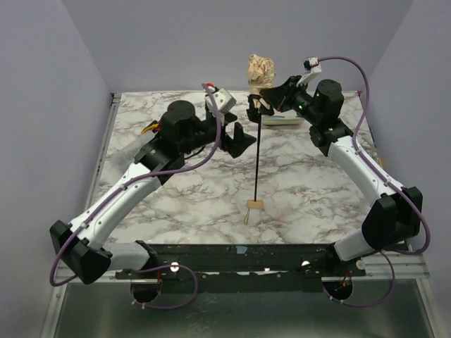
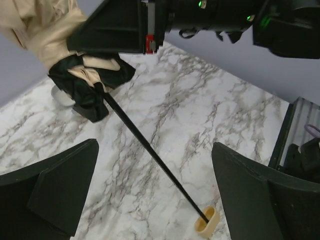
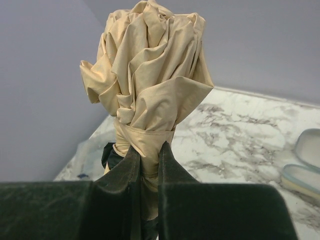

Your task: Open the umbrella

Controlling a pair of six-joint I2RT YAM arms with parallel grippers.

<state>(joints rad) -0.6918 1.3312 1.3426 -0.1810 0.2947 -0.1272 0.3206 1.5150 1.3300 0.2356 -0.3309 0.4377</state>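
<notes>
The umbrella stands nearly upright at the back centre. Its bunched beige fabric (image 1: pixel 261 69) is on top, and the thin black shaft (image 1: pixel 257 155) runs down to the beige handle knob (image 1: pixel 254 204), which rests on the table. My right gripper (image 1: pixel 263 103) is shut on the strapped neck of the fabric (image 3: pixel 150 65), its fingers (image 3: pixel 170 165) pinching it from both sides. My left gripper (image 1: pixel 236 137) is open and empty, left of the shaft. In the left wrist view the shaft (image 2: pixel 150 155) and knob (image 2: pixel 206 222) lie between its spread fingers (image 2: pixel 65 190), untouched.
A pale shallow dish (image 1: pixel 282 121) lies on the marble table behind the umbrella, also in the right wrist view (image 3: pixel 302 160). A red-and-yellow tool (image 1: pixel 149 129) peeks out behind the left arm. Purple walls close the back and sides. A metal rail (image 1: pixel 106 141) runs along the left edge.
</notes>
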